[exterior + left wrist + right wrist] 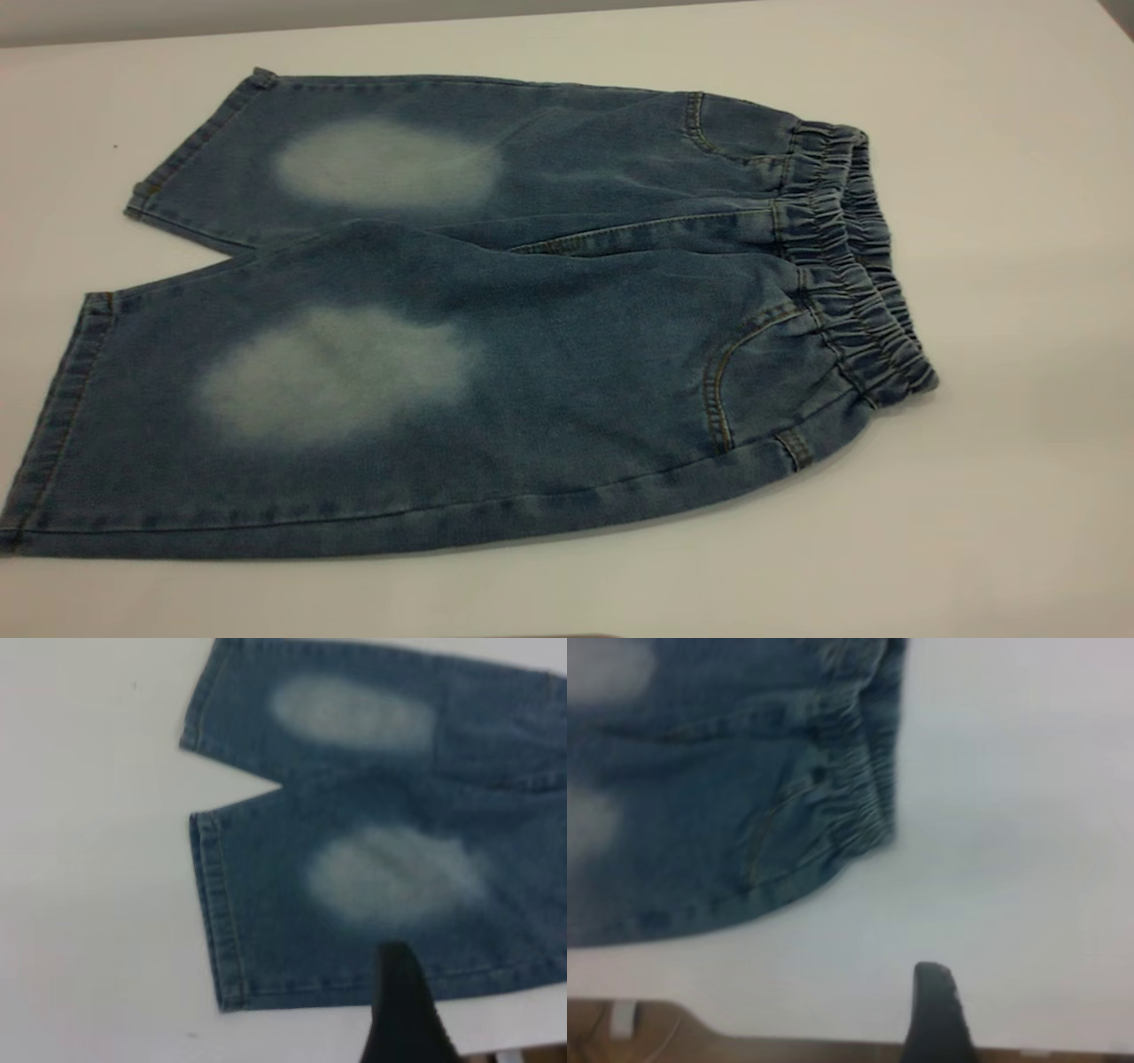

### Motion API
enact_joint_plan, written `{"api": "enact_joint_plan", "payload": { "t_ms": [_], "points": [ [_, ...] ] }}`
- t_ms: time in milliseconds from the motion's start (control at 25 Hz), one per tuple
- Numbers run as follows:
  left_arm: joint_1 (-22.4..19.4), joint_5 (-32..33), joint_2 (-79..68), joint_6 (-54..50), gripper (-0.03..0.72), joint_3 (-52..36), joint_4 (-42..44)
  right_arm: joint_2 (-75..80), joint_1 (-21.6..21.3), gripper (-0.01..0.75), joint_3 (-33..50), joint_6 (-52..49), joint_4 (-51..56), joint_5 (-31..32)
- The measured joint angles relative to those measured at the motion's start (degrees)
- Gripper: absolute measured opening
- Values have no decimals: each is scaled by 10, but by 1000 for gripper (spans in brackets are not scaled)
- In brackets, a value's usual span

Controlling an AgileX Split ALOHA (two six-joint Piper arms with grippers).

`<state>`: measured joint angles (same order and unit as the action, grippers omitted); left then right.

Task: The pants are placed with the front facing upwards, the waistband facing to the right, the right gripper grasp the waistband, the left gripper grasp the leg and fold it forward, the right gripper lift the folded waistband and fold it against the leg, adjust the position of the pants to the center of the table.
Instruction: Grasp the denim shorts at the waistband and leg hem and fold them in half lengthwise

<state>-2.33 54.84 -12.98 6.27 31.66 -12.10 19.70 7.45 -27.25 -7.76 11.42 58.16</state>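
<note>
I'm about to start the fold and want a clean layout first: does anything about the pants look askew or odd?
Nothing stands out. The pants lie flat and unfolded on the table, front up, waistband to the right. One oddity of layout only: the near leg's hem runs off the exterior view's left edge. The pale oval patches look like deliberate fading, not damage.

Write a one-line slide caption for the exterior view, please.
Short blue denim pants lie flat and unfolded on the white table, gathered elastic waistband to the right.
</note>
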Motion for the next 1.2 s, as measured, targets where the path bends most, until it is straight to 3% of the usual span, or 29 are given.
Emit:
{"api": "enact_joint_plan", "payload": {
  "t_ms": [240,520,720,1000,1200],
  "points": [
    [0,-54,-198,121,401,36,-16,180,0,483,0,102,101,-88],
    [0,-136,-389,250,536,58,-107,391,0,515,0,183,224,-196],
    [0,-153,-498,322,557,73,-178,536,0,515,-1,275,331,-270],
    [0,-179,-594,417,557,78,-273,710,0,515,-7,555,623,-290],
    [1,-191,-648,487,557,78,-349,806,0,515,-9,732,811,-257]
  ]
}}
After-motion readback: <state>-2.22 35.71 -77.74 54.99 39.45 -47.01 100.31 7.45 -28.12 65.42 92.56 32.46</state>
